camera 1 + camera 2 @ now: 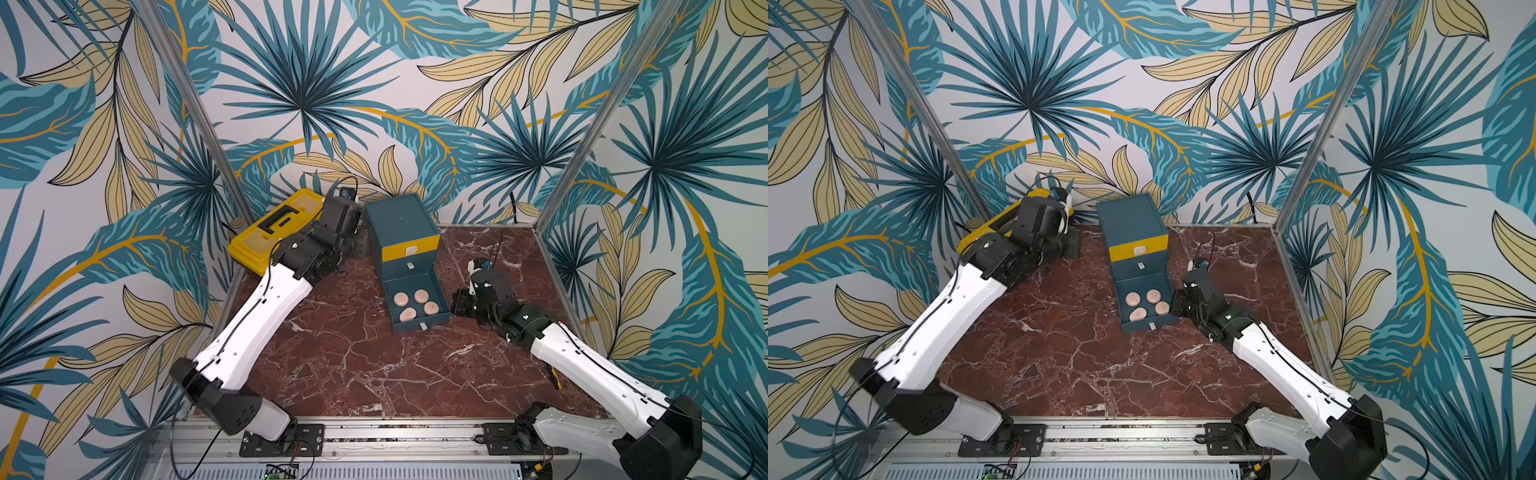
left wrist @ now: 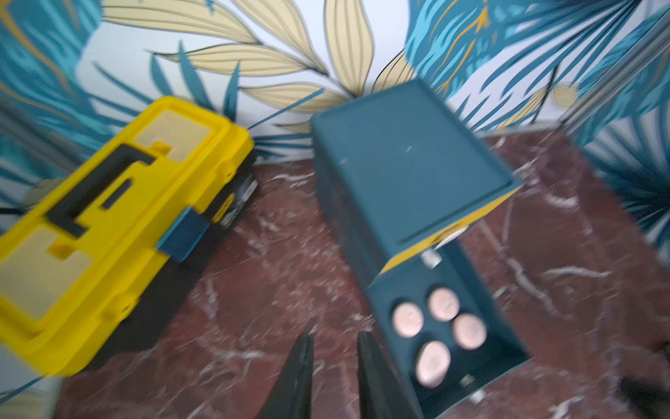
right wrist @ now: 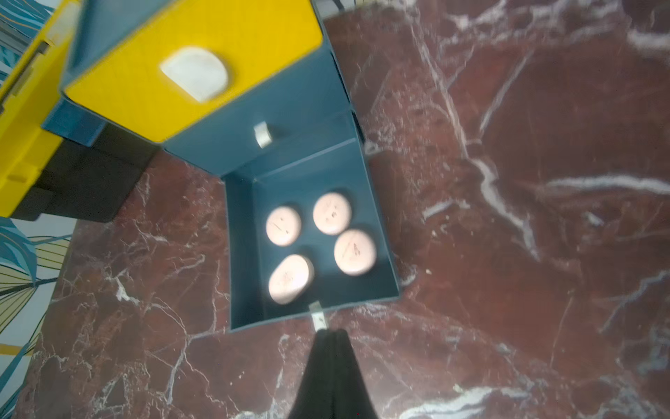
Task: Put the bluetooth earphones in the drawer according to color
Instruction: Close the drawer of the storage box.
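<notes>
Bluetooth earphones, four pale pink, pebble-smooth oval cases, lie flat and apart from each other in the pulled-out bottom drawer of the small dark teal chest. Its yellow top drawer and the teal middle one are pushed in. No lilac or white cases show on the red-brown marbled counter.

The open drawer's long axis runs from the chest toward the robot's base, so closing it would probably mean a straight push back along that line. The right tool is the nearer one. Its jaws are pressed together, and in the right wrist view its tips sit at the end of the drawer's small white tab pull. They do not pinch it or touch it but hover above it.

The left tool has a narrow gap between its jaws and holds nothing. It is over bare counter beside the drawer's left wall. A yellow plastic toolbox with a black handle stands to the chest's left, clear of the drawer's path.
</notes>
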You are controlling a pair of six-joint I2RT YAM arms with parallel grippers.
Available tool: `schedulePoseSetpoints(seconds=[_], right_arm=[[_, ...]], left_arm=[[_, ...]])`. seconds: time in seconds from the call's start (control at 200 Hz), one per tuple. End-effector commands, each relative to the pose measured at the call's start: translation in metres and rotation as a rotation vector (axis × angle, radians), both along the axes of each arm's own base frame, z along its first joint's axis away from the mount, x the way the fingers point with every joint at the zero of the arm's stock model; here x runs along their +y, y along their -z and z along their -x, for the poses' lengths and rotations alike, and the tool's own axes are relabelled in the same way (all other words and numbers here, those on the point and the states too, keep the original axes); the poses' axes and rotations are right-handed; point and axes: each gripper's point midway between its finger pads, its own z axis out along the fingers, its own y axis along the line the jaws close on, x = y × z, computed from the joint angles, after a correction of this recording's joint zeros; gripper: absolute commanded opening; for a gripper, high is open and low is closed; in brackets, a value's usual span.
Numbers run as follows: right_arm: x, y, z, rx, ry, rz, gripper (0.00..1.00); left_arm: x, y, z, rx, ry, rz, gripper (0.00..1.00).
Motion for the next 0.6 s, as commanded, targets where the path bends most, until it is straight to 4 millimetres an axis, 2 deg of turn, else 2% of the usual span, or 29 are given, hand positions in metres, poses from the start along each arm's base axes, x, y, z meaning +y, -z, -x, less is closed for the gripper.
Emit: schedulePoseSetpoints(seconds=[0.0, 0.05, 0.14, 0.261, 0.376, 0.596], right_arm=[[0.016, 0.016, 0.005, 0.015, 0.053, -0.191, 0.00], [0.019, 0.028, 0.011, 0.044, 0.050, -0.197, 0.00], [0.032, 0.039, 0.014, 0.049, 0.036, -0.252, 0.00], [0.047, 0.055, 0.022, 0.074, 0.019, -0.273, 0.00], [0.062, 0.069, 0.029, 0.102, -0.002, -0.264, 0.00], [0.082, 0.102, 0.032, 0.171, -0.016, -0.242, 0.00]], left_arm=[[-0.047, -0.010, -0.039, -0.013, 0.157, 0.002, 0.14], [-0.065, -0.003, -0.057, 0.017, 0.194, 0.018, 0.09], [-0.090, 0.014, -0.080, 0.058, 0.233, 0.069, 0.00], [-0.101, 0.050, -0.106, 0.111, 0.213, 0.115, 0.00], [-0.104, 0.080, -0.115, 0.164, 0.198, 0.108, 0.00], [-0.107, 0.116, -0.119, 0.237, 0.190, 0.080, 0.00]])
